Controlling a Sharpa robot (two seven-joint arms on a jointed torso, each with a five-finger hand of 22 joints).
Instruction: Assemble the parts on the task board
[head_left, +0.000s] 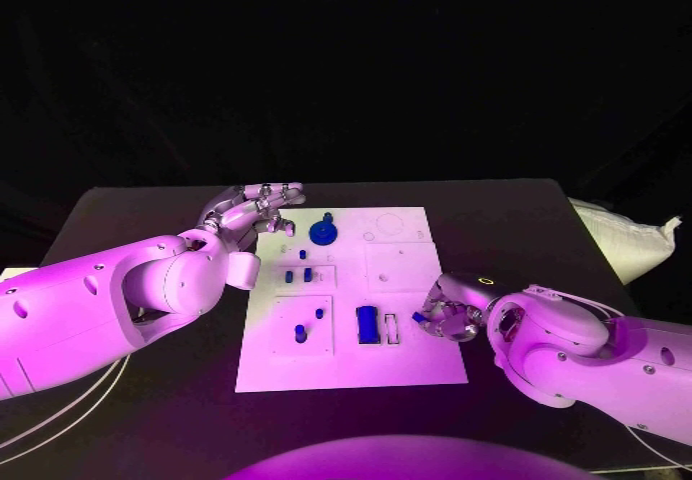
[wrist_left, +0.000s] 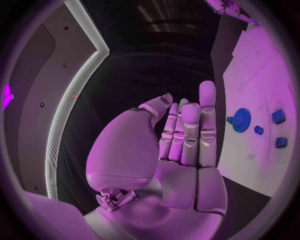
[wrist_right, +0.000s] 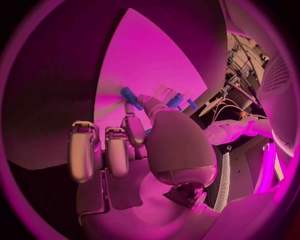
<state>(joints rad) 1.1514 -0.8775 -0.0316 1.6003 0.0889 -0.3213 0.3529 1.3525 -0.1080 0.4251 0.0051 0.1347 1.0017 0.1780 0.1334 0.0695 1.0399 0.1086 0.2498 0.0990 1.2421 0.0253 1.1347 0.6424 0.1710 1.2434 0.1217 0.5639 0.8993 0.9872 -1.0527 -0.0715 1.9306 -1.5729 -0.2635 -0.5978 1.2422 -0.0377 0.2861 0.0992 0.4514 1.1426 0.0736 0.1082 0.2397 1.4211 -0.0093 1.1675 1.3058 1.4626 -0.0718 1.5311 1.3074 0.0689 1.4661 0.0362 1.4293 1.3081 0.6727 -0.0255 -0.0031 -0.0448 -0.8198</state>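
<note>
Head view: black bench (head_left: 144, 400) is carrying the white task board (head_left: 411, 360). Left hand (head_left: 257, 213) is hovering at the board's far left corner, fingers straight and apart, holding nothing. Right hand (head_left: 450, 312) is pinching a small blue part (head_left: 418, 318) (beside the rectangular block (head_left: 368, 325)) at the board's right edge.

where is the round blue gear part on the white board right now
In the head view the round blue gear part sits at the white task board's far edge, just beside the left hand.
</note>
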